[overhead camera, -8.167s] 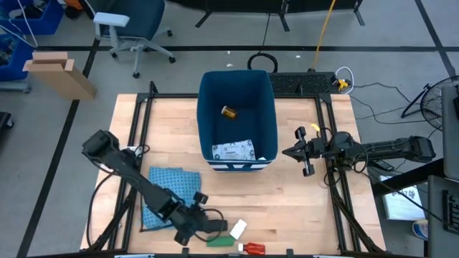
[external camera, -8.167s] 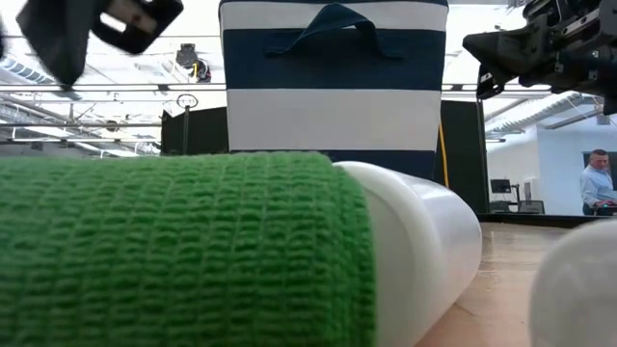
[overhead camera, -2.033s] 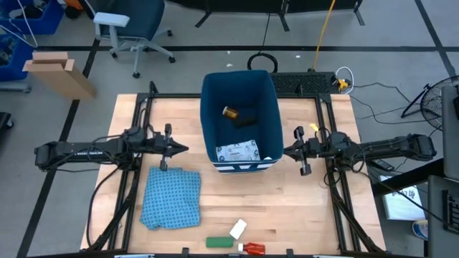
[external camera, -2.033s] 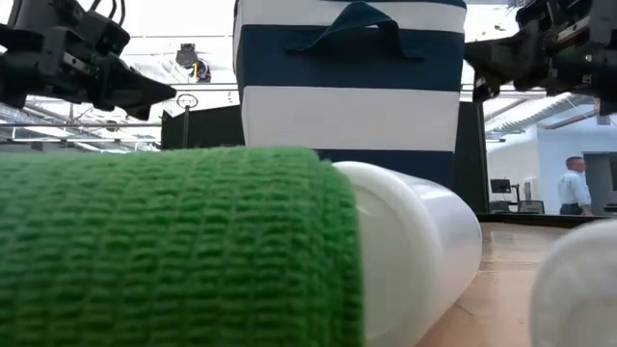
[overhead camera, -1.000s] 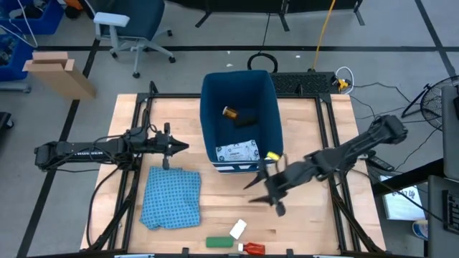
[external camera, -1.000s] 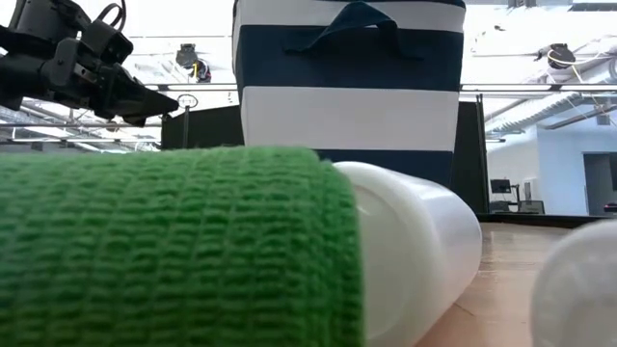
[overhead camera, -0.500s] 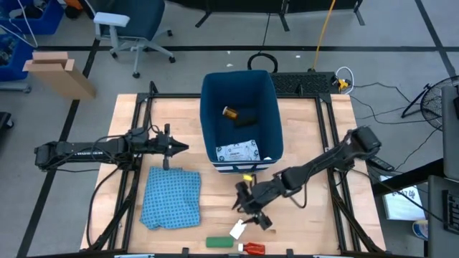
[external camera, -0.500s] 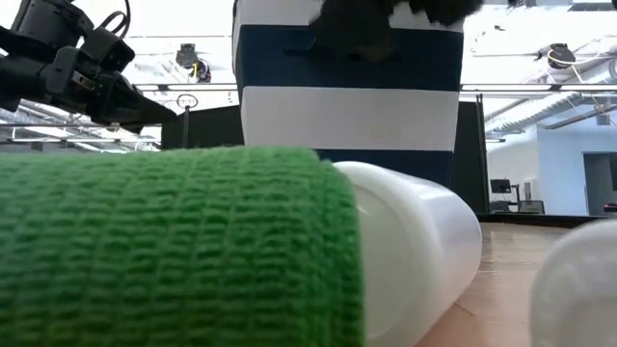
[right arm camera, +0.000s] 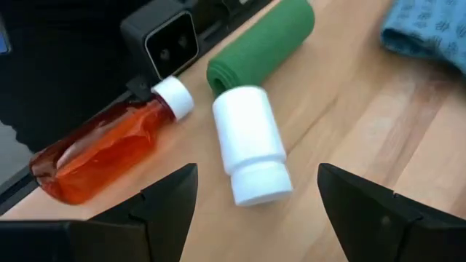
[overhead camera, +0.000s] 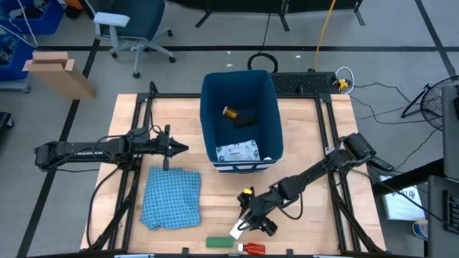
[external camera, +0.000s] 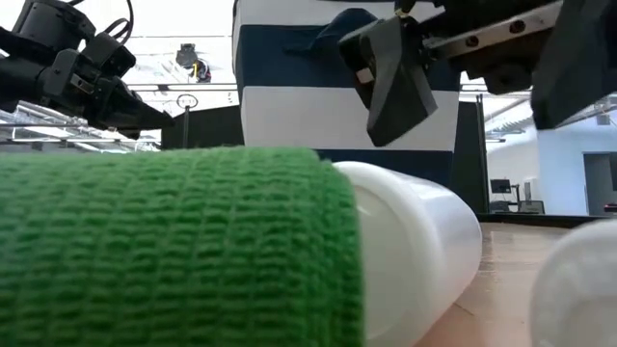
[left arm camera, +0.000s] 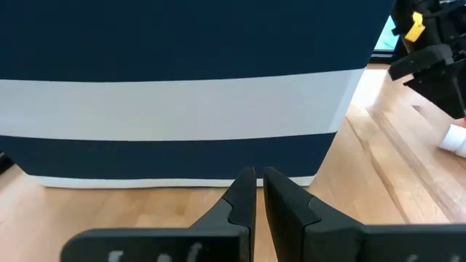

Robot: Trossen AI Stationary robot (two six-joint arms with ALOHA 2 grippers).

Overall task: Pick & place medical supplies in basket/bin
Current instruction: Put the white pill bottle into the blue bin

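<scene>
The right gripper (overhead camera: 247, 221) is held wide open and empty just above the white bottle (overhead camera: 237, 229), which lies at the table's (overhead camera: 308, 136) 6 o'clock edge beside a green bandage roll (overhead camera: 219, 242) and an orange bottle (overhead camera: 252, 248). The left gripper (overhead camera: 174, 149) is parked closed at 9 o'clock of the blue bin (overhead camera: 241, 120), where a white packet (overhead camera: 235, 152) lies.

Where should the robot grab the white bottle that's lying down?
Best across its round middle, coming down from above. The white bottle lies flat on the table, so its two long sides are free. The green roll crowds its bottom end and the orange bottle lies close by. The right pincer is open and hovers right over it.
</scene>
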